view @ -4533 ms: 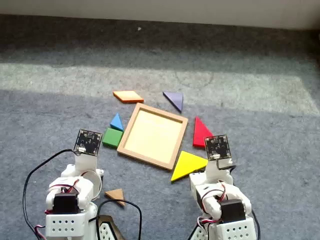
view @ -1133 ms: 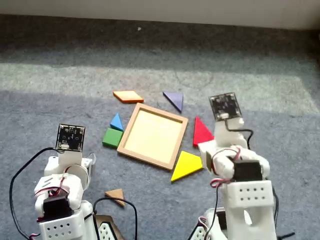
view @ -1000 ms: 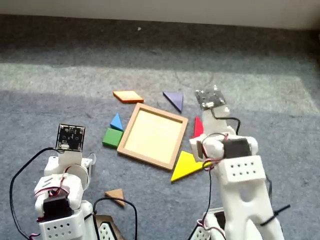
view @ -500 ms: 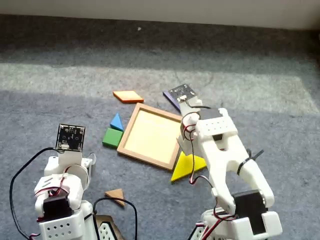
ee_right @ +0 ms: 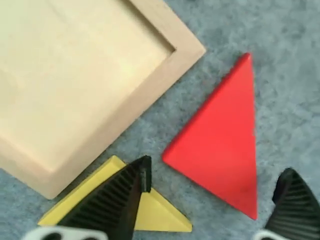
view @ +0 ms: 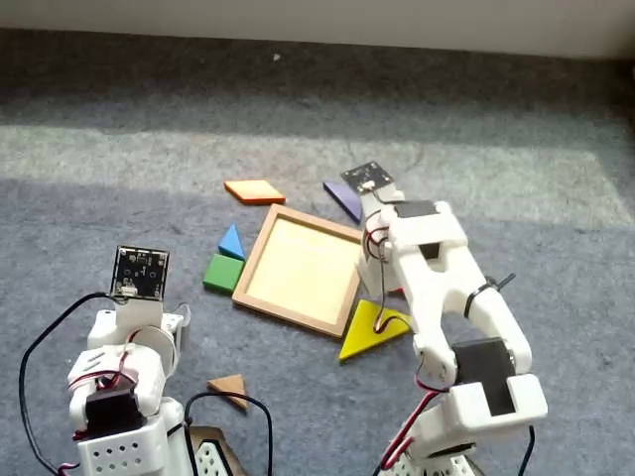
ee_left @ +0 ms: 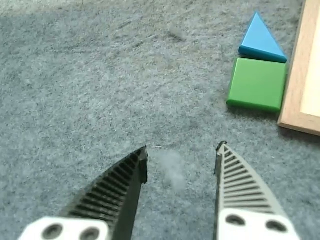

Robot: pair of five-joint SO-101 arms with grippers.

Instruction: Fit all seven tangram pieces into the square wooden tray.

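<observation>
The right arm's fingers point(ee_right: 120, 200) are spread wide, nothing gripped yet. The red triangle point(ee_right: 220, 150) is sat right between them, just beside the tray point(ee_right: 165, 70) corner. The left arm's fingers point(ee_left: 240, 185) are open and empty too, parked well apart from the tray.

Five triangles point(view: 344, 198) point(view: 232, 242) point(view: 369, 327) point(view: 229, 388) point(ee_right: 223, 145), one green square point(view: 223, 273), one orange parallelogram point(view: 254, 190), one wooden tray point(view: 298, 319) and two arms point(view: 124, 382) point(view: 446, 297).

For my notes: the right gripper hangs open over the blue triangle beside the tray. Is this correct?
Wrong colour: the right wrist view shows the right gripper open over the red triangle, not a blue one, beside the tray.
</observation>
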